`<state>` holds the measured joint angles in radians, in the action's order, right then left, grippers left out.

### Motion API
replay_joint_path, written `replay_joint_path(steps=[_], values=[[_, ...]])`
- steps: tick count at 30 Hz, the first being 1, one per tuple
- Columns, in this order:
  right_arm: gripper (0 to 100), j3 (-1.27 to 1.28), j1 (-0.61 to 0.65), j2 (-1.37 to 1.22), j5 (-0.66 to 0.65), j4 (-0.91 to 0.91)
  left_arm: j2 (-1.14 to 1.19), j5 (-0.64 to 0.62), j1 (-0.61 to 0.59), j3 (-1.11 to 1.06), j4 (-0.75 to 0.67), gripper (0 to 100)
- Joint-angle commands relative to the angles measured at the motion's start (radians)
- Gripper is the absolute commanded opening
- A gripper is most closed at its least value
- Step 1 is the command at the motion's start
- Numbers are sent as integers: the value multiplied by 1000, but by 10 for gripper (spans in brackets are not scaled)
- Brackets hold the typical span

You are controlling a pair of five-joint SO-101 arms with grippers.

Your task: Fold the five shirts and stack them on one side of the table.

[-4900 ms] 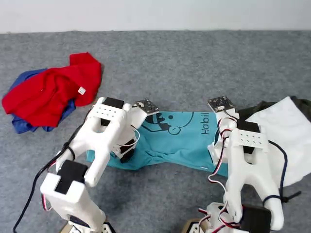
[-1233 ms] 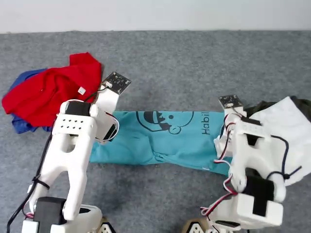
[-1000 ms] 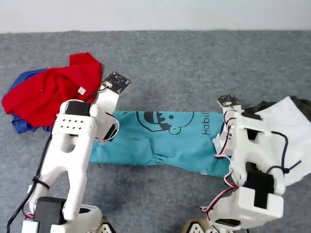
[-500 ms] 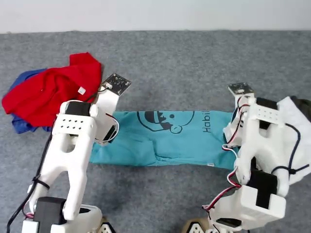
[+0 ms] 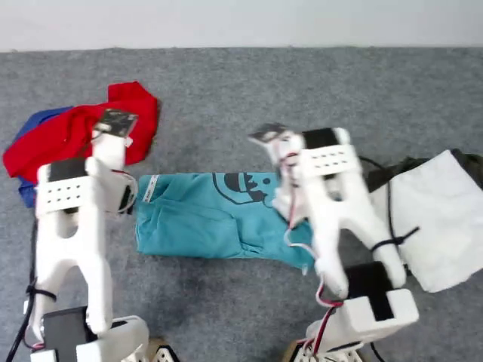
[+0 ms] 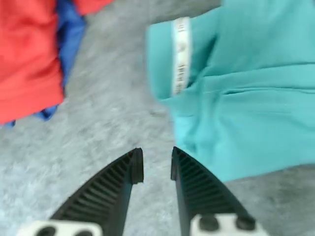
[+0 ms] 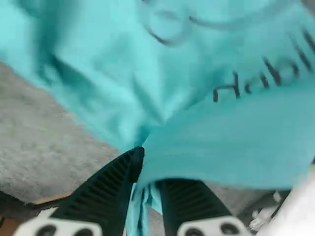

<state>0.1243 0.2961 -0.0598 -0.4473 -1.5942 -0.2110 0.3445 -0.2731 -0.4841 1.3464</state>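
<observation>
Pinching one teal shirt [image 5: 211,222], right end effector [image 7: 147,169] clamps; left end effector [image 6: 155,160] barely parted, empty.

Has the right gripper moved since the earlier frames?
Yes. The right gripper, shut on the teal shirt, has swung left, away from the white shirt, folding that end over.

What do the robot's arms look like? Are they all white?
Mostly white. The left arm and right arm are chunky white plastic shells with black motor blocks. The left gripper and right gripper have black, ridged, pointed fingers. Thin red and white wires loop along the right arm, and a black cable runs down the left.
</observation>
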Motion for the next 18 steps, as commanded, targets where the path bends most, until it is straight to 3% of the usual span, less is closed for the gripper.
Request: replay_joint_path(steps=[1,7,12,18], values=[[10,-114,136,5,-6,-27,-20,3,-72,27,6,105],[10,-199,335,-8,48,19,-26,3,-161,28,8,105],[10,-319,458,-140,95,42,-26,3,-167,28,8,105],[10,-574,522,-371,103,33,-26,3,-166,28,9,105]])
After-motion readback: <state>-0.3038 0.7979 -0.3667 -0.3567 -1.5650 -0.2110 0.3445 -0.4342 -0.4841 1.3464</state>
